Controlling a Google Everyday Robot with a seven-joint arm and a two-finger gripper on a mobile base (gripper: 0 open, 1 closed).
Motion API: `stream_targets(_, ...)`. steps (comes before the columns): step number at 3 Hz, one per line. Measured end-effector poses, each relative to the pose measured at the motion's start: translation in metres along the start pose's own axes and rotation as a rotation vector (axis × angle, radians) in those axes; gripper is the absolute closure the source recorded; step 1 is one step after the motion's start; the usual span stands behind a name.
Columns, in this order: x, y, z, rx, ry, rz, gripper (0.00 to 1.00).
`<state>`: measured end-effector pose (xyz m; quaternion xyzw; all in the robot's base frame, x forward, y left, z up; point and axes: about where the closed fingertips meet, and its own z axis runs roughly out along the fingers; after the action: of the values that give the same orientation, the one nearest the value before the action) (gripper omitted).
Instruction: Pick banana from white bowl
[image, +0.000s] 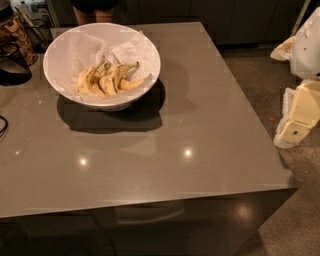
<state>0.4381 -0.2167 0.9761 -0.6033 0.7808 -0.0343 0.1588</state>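
The white bowl (60, 50), lined with crumpled white paper, stands at the table's far left. Several spotted yellow bananas lie bunched in its middle. The banana (119, 75) is long and curved, and its dark tip points up and to the right. Another banana (132, 84) lies below it and points right. My gripper (296, 120) shows as cream-and-white arm parts at the right edge of the view. It is beyond the table's right side, far from the bowl, and it holds nothing that I can see.
The grey table (190, 125) fills most of the view. A dark round vessel (11, 67) sits at the left edge, with a jar (15, 32) and a wire rack (37, 22) behind it. A person's legs (95, 14) stand behind the table.
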Motion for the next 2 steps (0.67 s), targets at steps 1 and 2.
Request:
stream_targets(1,-0.0001,0.0000,-0.0001,0.000,0.000,0.000,0.00)
stream_targets(2,-0.0083,0.0011,-0.0090,0.046,-0.022,-0.021,0.00)
